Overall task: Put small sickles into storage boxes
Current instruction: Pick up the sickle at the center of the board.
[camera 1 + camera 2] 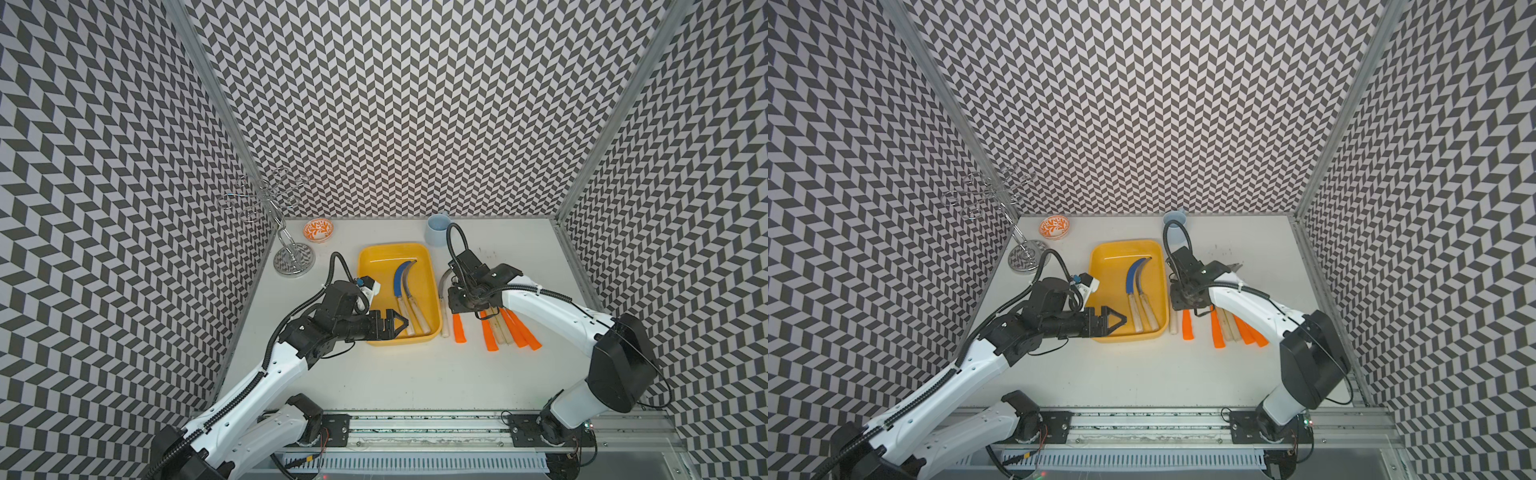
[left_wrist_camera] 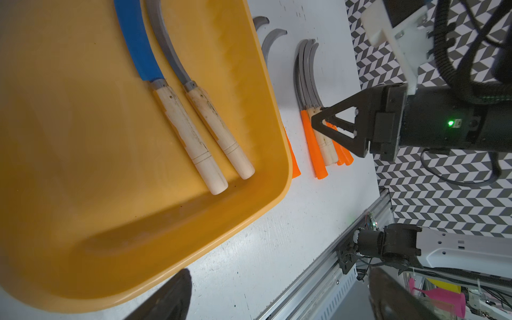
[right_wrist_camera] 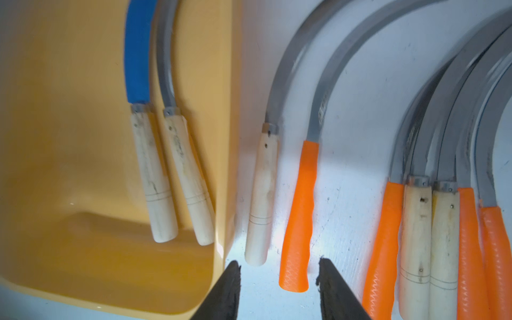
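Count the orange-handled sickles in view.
4 orange-handled sickles on the table outside the yellow tray: one beside the wooden-handled sickle nearest the tray, one on the tray side of the cluster, two on its far side. More may be hidden.

Pretty clearly a robotics lab test cell: chevron-print panels (image 1: 415, 104) box in a white bench (image 1: 395, 374), robot arms (image 1: 266, 374) bolted to an aluminium rail (image 1: 415, 430) along the bench's front edge.

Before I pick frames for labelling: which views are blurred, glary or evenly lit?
Right wrist view: soft throughout, white glare on the pale table beside the shallow yellow plastic tray. Left wrist view: sharper, tray's near rim soft. Both top views: sharp, evenly lit.
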You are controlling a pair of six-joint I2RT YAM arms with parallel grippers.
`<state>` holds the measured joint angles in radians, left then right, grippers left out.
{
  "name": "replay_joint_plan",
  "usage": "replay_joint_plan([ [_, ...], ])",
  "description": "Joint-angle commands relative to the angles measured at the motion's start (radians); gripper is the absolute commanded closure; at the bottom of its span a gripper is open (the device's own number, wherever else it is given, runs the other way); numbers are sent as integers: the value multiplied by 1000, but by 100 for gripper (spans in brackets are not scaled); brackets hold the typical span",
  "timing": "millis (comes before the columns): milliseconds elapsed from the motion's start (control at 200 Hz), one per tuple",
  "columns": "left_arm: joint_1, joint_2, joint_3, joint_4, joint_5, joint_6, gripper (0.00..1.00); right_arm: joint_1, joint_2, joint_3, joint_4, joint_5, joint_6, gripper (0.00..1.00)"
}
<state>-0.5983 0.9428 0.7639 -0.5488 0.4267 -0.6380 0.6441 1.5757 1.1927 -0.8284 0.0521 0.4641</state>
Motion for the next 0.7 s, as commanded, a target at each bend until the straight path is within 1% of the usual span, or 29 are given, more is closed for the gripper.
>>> replay_joint_plan([
  [0, -40, 0, -29, 67, -16, -48, 0, 1, -47, -70, 43, -17, 30, 54],
  [270, -129, 4, -81, 129, -42, -102, 0, 14, -45, -206, 133, -47, 65, 54],
  [421, -135, 10, -81, 130, -47, -99, 0, 19, -15, -238, 174, -55, 74, 54],
  [696, -135, 30, -56, 102, -58, -69, 0, 21, 67, -237, 220, -52, 72, 54],
])
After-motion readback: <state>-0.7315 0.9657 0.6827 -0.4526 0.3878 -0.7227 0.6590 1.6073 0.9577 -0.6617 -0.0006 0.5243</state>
